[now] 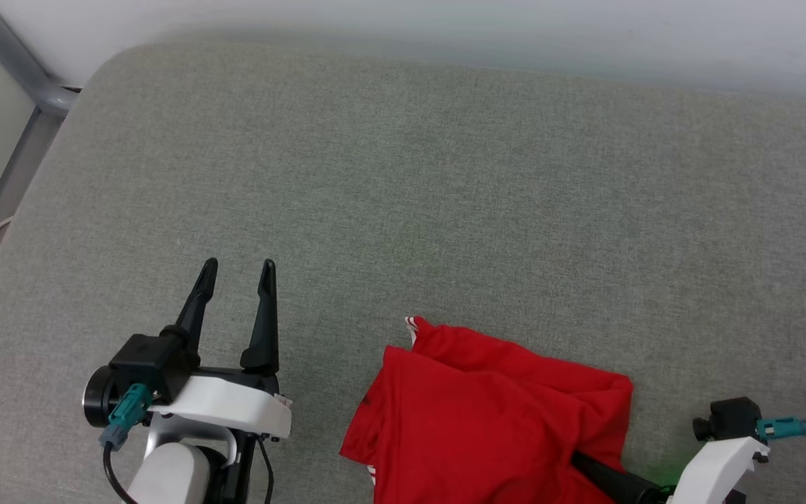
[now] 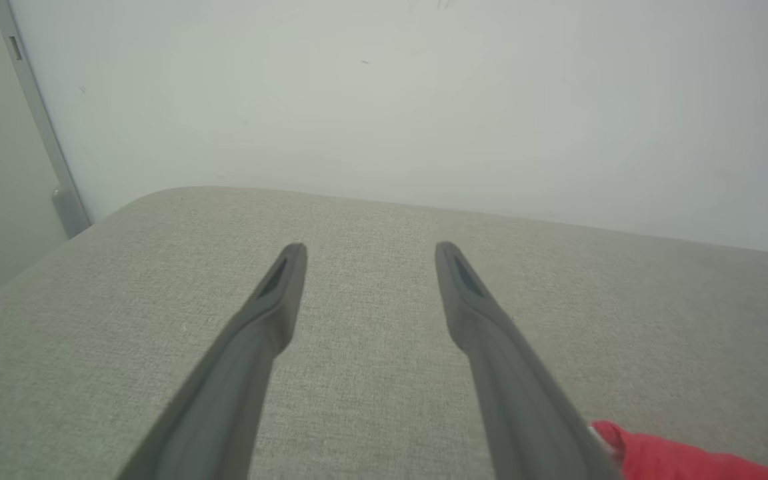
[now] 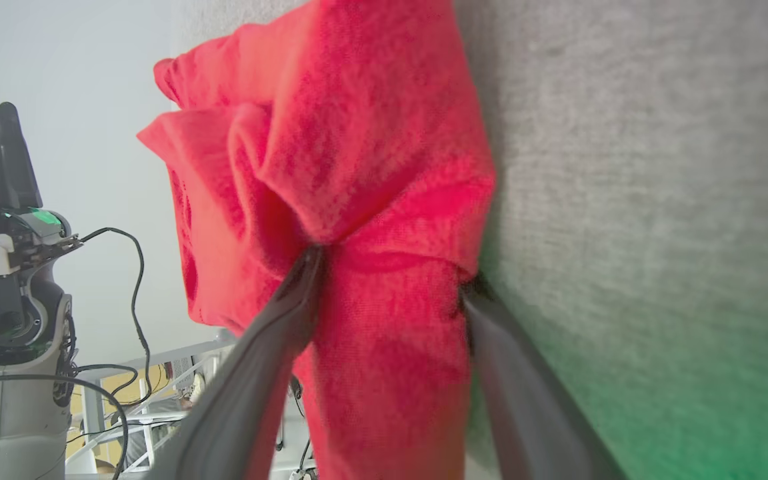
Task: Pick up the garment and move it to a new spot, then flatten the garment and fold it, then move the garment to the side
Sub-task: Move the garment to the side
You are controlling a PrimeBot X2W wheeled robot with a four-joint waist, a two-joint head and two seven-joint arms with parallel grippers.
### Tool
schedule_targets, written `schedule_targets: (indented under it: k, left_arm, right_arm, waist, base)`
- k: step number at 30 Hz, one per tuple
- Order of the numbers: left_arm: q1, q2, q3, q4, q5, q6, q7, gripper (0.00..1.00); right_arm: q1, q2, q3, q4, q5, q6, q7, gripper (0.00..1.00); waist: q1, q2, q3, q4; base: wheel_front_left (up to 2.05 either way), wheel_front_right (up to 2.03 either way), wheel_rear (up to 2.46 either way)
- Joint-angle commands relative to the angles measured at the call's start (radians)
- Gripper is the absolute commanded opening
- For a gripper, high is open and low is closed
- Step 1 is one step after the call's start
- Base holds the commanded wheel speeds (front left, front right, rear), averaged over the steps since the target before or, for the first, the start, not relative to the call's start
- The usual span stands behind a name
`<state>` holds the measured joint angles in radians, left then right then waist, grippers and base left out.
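Your left hand (image 1: 238, 266) sits wide open, empty, left of the shirt (image 1: 487, 413) on the bench (image 1: 445, 175); right wrist view shows your right hand (image 3: 391, 273) spread around a fold.

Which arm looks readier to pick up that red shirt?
Right. The right tool has a bunch of the shirt between its fingers; the left tool hangs open over bare cushion beside it.

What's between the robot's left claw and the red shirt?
Nothing but bare grey cushion lies between the left gripper and the garment, seen in the head view.
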<state>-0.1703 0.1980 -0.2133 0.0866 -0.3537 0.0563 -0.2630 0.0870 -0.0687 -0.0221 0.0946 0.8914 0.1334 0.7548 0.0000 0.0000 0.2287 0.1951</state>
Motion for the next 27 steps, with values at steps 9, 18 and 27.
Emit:
schedule_targets:
  k: [9, 18, 27]
  left_arm:
    - [0.004, -0.025, 0.044, 0.025, 0.037, -0.035, -0.002, 1.0]
    - [0.035, -0.032, 0.069, 0.005, 0.061, -0.052, -0.002, 1.0]
    - [0.002, -0.033, 0.068, -0.034, 0.09, -0.066, -0.002, 1.0]
  right_arm:
    - [-0.038, -0.027, 0.028, -0.05, -0.045, -0.004, -0.009, 0.0]
    - [-0.047, -0.109, 0.017, -0.152, -0.161, -0.003, -0.017, 0.0]
    - [-0.118, -0.183, -0.01, -0.181, -0.232, -0.003, -0.022, 0.0]
  waist:
    - [0.0, 0.0, -0.041, -0.042]
    - [0.0, 0.0, -0.087, -0.195]
    - [0.0, 0.0, -0.022, -0.407]
  base:
    - [0.0, 0.0, 0.0]
    - [0.0, 0.0, 0.0]
    - [0.0, 0.0, 0.0]
